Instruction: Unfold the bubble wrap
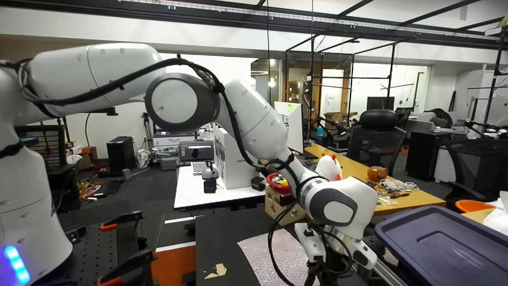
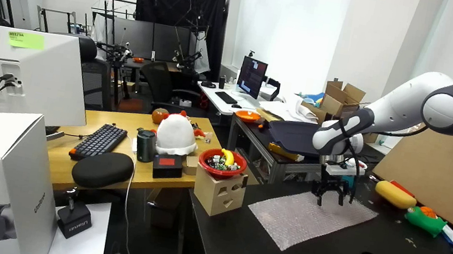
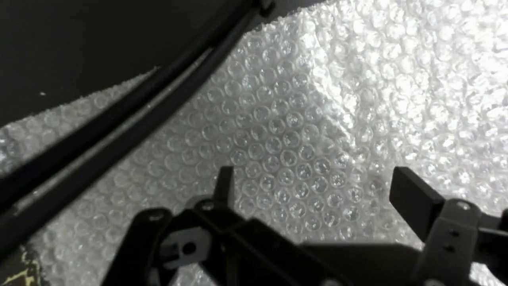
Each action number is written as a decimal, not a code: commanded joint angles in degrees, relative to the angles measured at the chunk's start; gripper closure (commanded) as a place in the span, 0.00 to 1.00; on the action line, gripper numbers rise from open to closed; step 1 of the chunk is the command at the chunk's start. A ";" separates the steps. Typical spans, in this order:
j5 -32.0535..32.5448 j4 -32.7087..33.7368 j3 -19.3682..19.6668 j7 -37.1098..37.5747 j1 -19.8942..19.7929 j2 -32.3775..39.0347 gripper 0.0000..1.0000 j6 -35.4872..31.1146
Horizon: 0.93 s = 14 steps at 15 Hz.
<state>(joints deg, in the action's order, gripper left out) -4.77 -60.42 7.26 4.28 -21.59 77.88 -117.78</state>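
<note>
Wrist view: gripper (image 3: 312, 175) spread apart over bubble wrap (image 3: 274, 131). Likely light, floppy, slick; pinch its edge, upper left of frame.

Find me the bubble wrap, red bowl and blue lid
Bubble wrap (image 2: 305, 219), in an exterior view, its middle.
Red bowl (image 2: 220, 173), in an exterior view, front wall.
Blue lid (image 1: 450, 248), in an exterior view, recessed panel.

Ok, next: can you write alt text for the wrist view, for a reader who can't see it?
Translucent bubble wrap fills most of the frame, its right side bright with glare, with an open black pincer over it at the bottom. Black cables cross diagonally at left, and dark tabletop shows at upper left.
</note>
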 commanded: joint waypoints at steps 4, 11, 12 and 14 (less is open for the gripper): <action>-0.29 -15.07 0.58 4.03 1.92 -15.79 0.00 -2.38; -0.98 -27.38 0.46 6.93 7.46 -28.27 0.00 -3.60; -1.11 -28.81 0.29 7.26 8.27 -29.58 0.00 -3.52; -1.33 -31.82 0.16 8.64 10.05 -32.18 0.00 -3.54</action>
<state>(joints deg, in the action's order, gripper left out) -4.85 -84.09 7.14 10.91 -13.91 51.91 -119.28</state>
